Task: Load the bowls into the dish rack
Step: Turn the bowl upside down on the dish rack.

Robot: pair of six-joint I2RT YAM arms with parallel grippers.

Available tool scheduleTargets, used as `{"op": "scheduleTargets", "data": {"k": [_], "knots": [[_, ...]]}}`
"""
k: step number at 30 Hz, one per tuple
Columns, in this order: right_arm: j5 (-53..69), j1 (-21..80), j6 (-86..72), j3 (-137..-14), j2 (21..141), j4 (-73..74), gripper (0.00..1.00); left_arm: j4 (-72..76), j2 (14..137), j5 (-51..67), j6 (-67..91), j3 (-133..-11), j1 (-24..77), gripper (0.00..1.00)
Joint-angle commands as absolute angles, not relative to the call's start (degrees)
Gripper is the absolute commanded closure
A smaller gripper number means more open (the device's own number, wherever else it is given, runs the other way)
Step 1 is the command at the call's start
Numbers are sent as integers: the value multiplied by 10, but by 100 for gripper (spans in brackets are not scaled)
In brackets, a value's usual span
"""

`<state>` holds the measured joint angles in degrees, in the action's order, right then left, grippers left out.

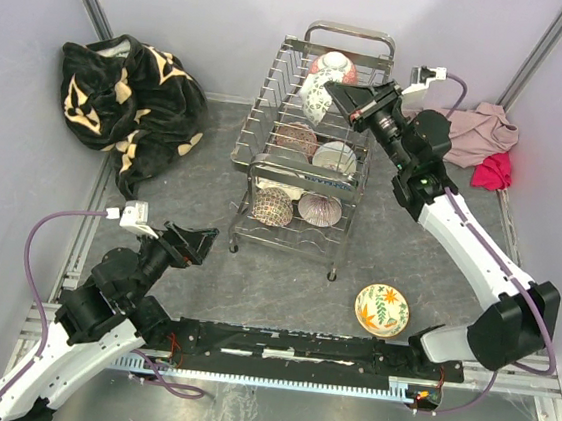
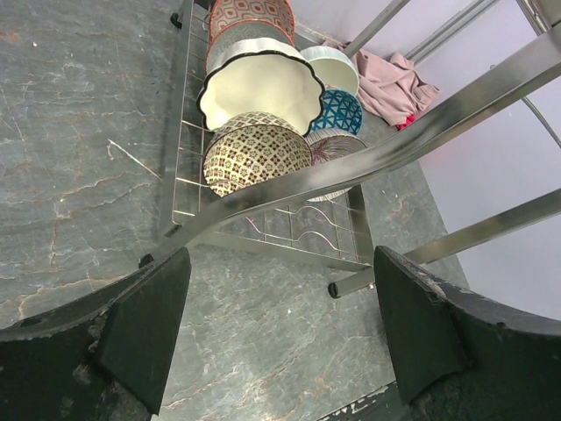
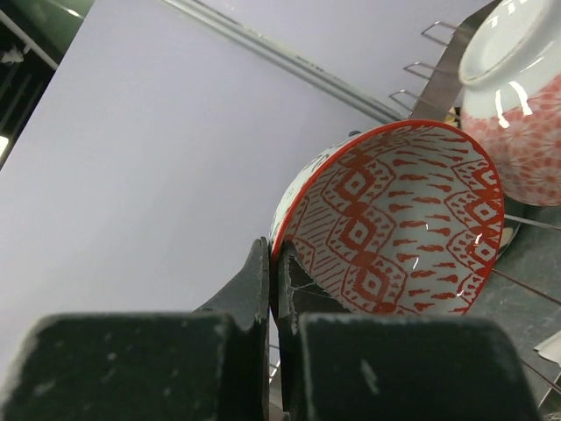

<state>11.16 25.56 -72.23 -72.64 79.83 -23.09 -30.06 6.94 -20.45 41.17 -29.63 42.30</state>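
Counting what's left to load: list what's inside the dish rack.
The dish rack holds several bowls on edge, including a scalloped white bowl. The right gripper pinches a red-patterned bowl at its top. Overlap prevents counting.

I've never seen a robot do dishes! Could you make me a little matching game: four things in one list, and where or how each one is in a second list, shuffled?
Things
1. red-patterned bowl
2. flowered bowl
3. black and tan blanket
4. left gripper

Places or states
A. open, holding nothing
B. rim pinched in the right gripper, at the dish rack
C. alone on the table, in front of the rack
D. heaped in the far left corner

Pairs: 1-B, 2-C, 3-D, 4-A
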Motion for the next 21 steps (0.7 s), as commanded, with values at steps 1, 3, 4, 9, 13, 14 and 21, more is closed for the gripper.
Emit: {"op": "scheduleTargets", "data": {"k": [1, 3, 4, 9, 13, 14, 21], "knots": [[168, 262, -745, -769, 821, -247, 100, -272, 68, -195, 424, -294, 425, 9], [180, 262, -759, -782, 830, -256, 100, -270, 70, -194, 424, -293, 424, 9], [187, 262, -767, -788, 835, -261, 100, -268, 70, -193, 423, -293, 424, 9], [207, 262, -809, -800, 857, -270, 95, -260, 75, -188, 425, -292, 424, 9], [206, 261, -837, -794, 871, -287, 93, -260, 74, -185, 424, -293, 425, 9], [207, 261, -845, -794, 875, -291, 93, -261, 72, -185, 424, -293, 425, 9], [204, 261, -847, -790, 875, -245, 79, -266, 64, -187, 423, -297, 424, 9]]}}
